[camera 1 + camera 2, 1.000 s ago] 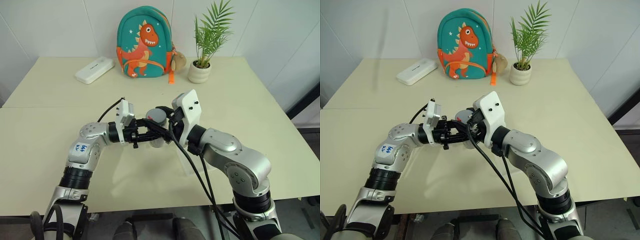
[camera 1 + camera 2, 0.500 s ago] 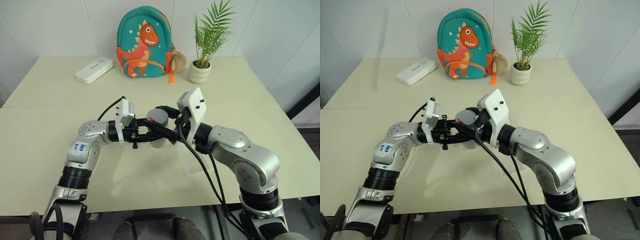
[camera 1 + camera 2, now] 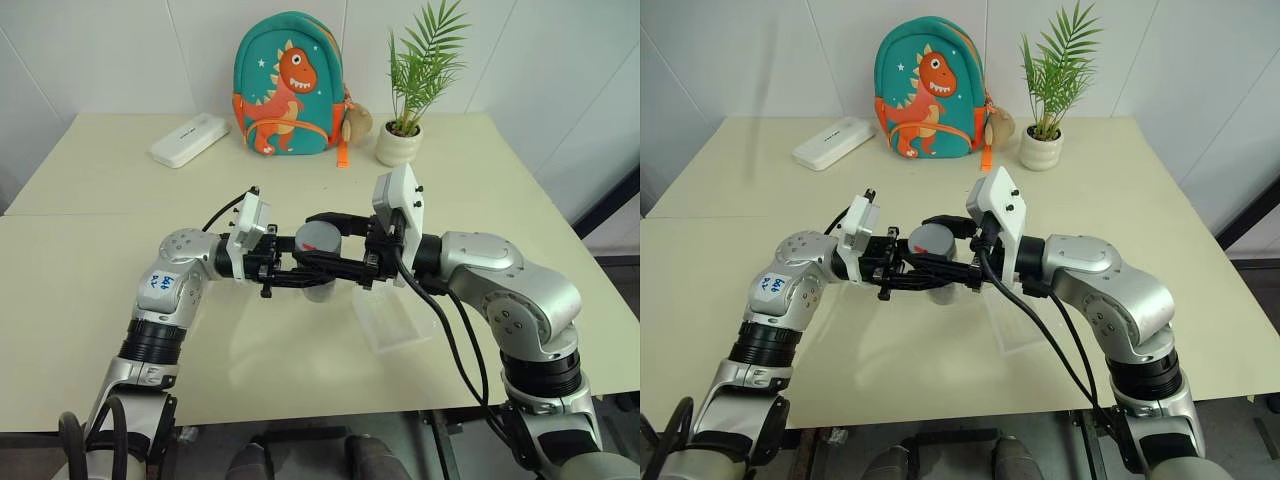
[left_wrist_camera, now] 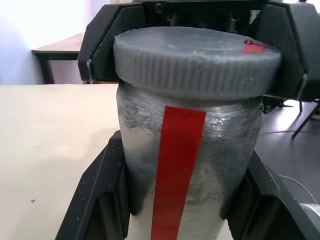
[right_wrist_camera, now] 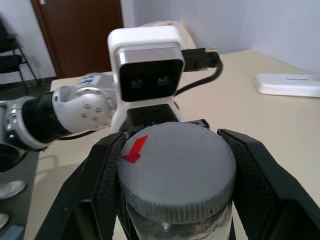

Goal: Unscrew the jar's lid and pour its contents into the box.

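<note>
Jar (image 4: 187, 165): silvery body, red vertical stripe, clamped upright in left gripper (image 3: 318, 278). Lid (image 5: 176, 167): ribbed grey, red mark, right gripper (image 5: 175, 175) clamped around rim.

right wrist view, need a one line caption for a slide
Right gripper shut on the grey lid of the jar, with the left gripper holding the jar from the opposite side above the table.

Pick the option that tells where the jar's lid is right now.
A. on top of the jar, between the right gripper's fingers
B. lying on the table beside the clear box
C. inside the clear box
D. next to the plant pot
A: the lid sits on the jar, with the right gripper closed around its rim while the left gripper clamps the jar's body.
</note>
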### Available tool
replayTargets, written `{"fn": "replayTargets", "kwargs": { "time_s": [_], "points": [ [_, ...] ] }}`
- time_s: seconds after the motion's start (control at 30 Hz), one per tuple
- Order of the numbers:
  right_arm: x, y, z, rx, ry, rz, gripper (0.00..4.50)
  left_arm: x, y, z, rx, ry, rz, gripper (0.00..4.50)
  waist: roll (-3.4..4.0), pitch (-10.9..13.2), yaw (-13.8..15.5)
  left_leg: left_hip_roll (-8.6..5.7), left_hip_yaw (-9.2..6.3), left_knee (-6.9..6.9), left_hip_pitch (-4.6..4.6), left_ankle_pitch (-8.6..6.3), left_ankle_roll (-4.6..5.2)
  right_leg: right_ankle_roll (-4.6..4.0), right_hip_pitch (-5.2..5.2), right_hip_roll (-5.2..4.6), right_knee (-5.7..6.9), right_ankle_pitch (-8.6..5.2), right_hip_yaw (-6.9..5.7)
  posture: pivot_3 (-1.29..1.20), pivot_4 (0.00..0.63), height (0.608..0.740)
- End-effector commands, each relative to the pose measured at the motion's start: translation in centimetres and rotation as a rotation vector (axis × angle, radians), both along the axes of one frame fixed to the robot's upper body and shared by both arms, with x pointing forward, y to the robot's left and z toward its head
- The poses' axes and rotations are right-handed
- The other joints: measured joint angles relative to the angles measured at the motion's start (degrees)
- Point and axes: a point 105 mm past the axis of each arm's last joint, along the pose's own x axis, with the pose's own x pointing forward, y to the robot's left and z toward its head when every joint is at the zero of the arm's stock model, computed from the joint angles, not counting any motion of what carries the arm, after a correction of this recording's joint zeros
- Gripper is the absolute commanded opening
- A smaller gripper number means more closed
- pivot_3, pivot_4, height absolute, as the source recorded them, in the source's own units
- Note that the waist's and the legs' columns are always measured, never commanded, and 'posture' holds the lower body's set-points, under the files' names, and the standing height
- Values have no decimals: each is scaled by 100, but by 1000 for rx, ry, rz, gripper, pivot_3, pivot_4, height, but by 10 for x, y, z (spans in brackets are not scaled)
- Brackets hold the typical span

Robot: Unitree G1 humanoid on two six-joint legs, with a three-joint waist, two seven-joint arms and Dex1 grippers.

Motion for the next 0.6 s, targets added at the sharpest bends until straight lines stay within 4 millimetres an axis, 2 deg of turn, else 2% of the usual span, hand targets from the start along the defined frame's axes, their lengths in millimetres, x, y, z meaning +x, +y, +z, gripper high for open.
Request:
{"fn": "replayTargets", "kwargs": {
  "time_s": [0.03,0.23,0.57,0.6],
  "points": [
    [-35,13,17,32,-65,234,2631,5,4,-1,31,5,11,1927,0,0,0,0,0,0,0,0,0,0,0,0,0,0,0,0,150,740],
    [-34,13,19,29,-67,242,2631,9,2,6,28,-13,-7,1927,0,0,0,0,0,-1,0,0,0,0,-2,0,1,0,0,0,150,740],
    [-30,12,19,22,-57,217,2631,8,0,8,21,-18,-19,1927,0,0,2,0,0,-1,0,0,0,4,-4,0,5,0,0,0,150,740],
    [-25,12,17,3,-73,188,2975,7,-1,8,23,-18,-20,1927,0,0,2,0,0,-1,0,0,0,4,-4,0,6,0,0,0,150,740]
  ]
}}
